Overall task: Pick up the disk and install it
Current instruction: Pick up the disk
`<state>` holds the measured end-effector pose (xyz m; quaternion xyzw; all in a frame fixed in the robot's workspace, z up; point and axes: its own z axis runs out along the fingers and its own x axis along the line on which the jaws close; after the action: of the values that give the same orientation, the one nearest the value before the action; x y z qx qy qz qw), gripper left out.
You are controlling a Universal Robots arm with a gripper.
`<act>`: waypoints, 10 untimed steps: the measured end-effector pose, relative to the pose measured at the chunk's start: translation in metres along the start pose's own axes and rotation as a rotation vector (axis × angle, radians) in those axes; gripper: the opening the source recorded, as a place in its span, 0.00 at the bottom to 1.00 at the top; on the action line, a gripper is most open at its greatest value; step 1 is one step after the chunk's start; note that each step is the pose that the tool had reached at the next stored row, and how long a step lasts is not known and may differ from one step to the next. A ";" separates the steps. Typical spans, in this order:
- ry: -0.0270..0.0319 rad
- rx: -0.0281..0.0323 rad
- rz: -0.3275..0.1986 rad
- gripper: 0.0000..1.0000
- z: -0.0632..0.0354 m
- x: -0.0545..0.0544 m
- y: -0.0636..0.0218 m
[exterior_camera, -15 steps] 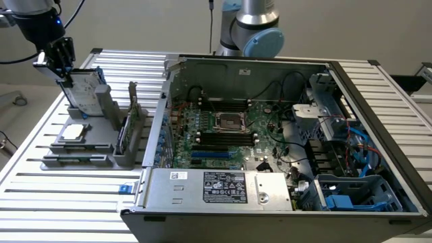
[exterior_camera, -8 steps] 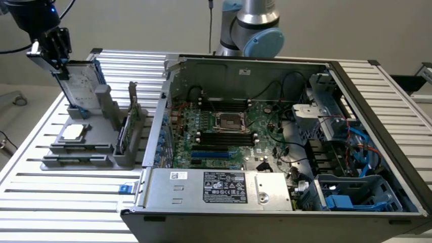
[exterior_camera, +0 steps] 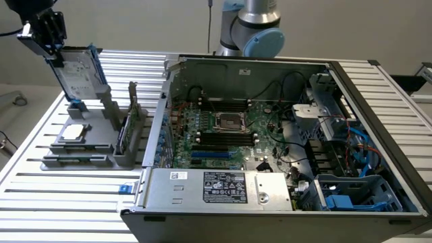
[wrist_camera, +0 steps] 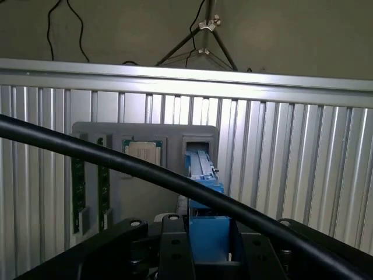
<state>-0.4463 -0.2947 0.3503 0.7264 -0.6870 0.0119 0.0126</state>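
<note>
The disk [exterior_camera: 80, 76], a silver-grey drive with a white label in a blue carrier, stands tilted on edge at the exterior view's upper left. My gripper [exterior_camera: 57, 50] is shut on its top end. The disk's lower end hangs at the slot of the grey holder [exterior_camera: 94, 152]; I cannot tell whether it is clear of the slot. In the wrist view the carrier's blue edge [wrist_camera: 204, 175] runs from the gripper [wrist_camera: 208, 239] toward the holder's slot [wrist_camera: 198, 143].
The holder also carries a small square silver chip [exterior_camera: 73, 132] and an upright green card [exterior_camera: 125, 131]. An open computer case [exterior_camera: 270, 126] with a blue drive bay [exterior_camera: 357, 195] lies to the exterior view's right. A black cable [wrist_camera: 145, 169] crosses the wrist view.
</note>
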 end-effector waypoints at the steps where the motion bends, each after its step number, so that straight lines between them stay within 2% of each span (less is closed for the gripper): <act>1: 0.0000 0.0001 0.000 0.33 -0.0047 0.000 -0.0013; 6: 0.0000 -0.0005 0.000 0.33 -0.0273 0.003 -0.0111; 10: -0.0002 -0.0023 0.000 0.33 -0.0454 0.006 -0.0277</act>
<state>-0.4182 -0.2980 0.3959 0.7266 -0.6869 0.0110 0.0134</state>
